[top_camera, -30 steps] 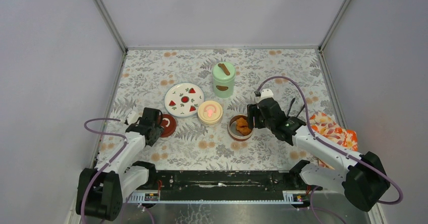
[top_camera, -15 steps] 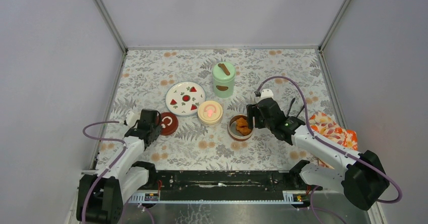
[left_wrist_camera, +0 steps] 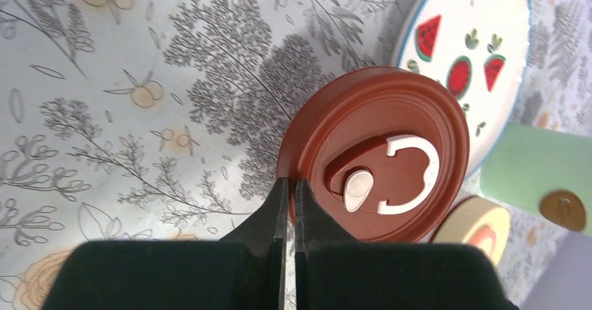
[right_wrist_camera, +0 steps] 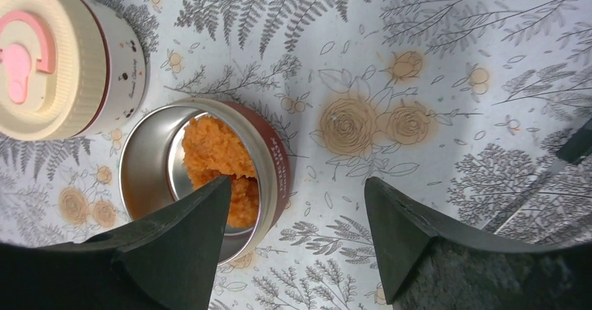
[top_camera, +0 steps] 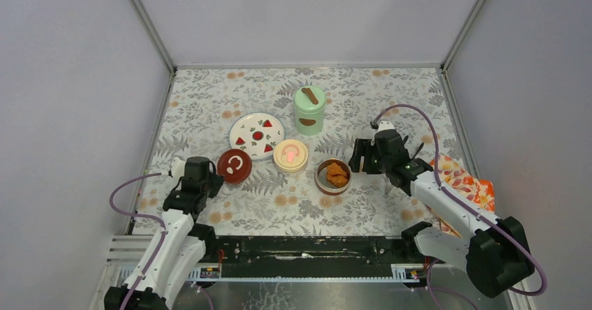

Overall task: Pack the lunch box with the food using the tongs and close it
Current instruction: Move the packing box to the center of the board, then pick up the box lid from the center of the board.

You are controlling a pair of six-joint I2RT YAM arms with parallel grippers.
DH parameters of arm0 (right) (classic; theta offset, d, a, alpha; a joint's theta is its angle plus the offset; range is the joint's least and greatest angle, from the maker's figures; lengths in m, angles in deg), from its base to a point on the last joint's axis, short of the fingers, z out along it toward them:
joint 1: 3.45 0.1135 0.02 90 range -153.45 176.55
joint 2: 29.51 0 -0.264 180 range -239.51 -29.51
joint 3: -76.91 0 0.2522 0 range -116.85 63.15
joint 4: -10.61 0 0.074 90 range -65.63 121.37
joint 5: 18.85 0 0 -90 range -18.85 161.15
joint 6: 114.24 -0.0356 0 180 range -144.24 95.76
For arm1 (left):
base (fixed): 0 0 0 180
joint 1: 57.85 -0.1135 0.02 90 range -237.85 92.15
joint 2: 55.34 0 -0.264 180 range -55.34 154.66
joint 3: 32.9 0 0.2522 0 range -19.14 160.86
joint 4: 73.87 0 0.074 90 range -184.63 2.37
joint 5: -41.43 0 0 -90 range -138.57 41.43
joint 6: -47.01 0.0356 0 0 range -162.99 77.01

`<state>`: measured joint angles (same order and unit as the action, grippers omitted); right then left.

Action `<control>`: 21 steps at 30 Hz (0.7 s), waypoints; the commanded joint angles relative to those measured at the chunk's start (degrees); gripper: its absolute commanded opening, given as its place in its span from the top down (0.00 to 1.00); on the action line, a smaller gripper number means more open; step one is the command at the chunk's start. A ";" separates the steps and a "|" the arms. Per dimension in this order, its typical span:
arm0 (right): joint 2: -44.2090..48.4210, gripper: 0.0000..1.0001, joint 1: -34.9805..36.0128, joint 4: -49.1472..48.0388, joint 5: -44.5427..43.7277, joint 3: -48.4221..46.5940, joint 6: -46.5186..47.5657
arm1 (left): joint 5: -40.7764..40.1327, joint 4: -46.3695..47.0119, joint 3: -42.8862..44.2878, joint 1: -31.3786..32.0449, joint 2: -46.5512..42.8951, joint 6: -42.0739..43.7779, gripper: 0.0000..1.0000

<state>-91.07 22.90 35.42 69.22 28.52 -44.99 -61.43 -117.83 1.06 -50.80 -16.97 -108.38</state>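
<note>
An open steel bowl (top_camera: 334, 176) of the lunch box holds orange fried chunks (right_wrist_camera: 222, 162). Its dark-red lid (left_wrist_camera: 377, 153) is tipped up over the plate's near edge. My left gripper (left_wrist_camera: 288, 184) is shut and empty, tips at the lid's near edge. My right gripper (right_wrist_camera: 297, 184) stands open, right of the bowl in the top view. One finger (right_wrist_camera: 202, 219) hangs over the bowl's rim. The cream-lidded bowl (top_camera: 290, 155) and the mint-green jar (top_camera: 309, 109) are closed. Neither gripper holds tongs; a slim dark piece (right_wrist_camera: 574, 146) at the right wrist view's right edge may be one.
A white plate with fruit pictures (top_camera: 255, 136) lies left of the cream-lidded bowl. An orange patterned cloth (top_camera: 466, 183) is bunched at the table's right edge, under my right arm. Grey walls close in the table on three sides.
My left gripper shut and rose a little, with the dark-red lid tipped up. My right gripper moved right, off the open bowl, and opened a little wider.
</note>
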 commanded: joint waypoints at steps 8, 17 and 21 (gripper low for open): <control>-1.19 0.21 -1.03 -1.12 7.72 0.23 -2.22 | 13.27 1.70 8.13 -0.28 -0.08 6.57 1.00; -1.82 0.20 -1.01 -0.14 7.46 0.52 -1.47 | 15.92 5.32 5.80 -0.19 3.17 9.36 0.62; -1.73 0.20 -1.04 -0.85 8.23 0.72 -0.71 | 19.12 14.41 1.64 -0.26 7.16 10.54 0.48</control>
<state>-93.52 22.05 35.85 76.41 29.09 -46.56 -46.33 -113.41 6.20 -50.80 -12.95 -100.25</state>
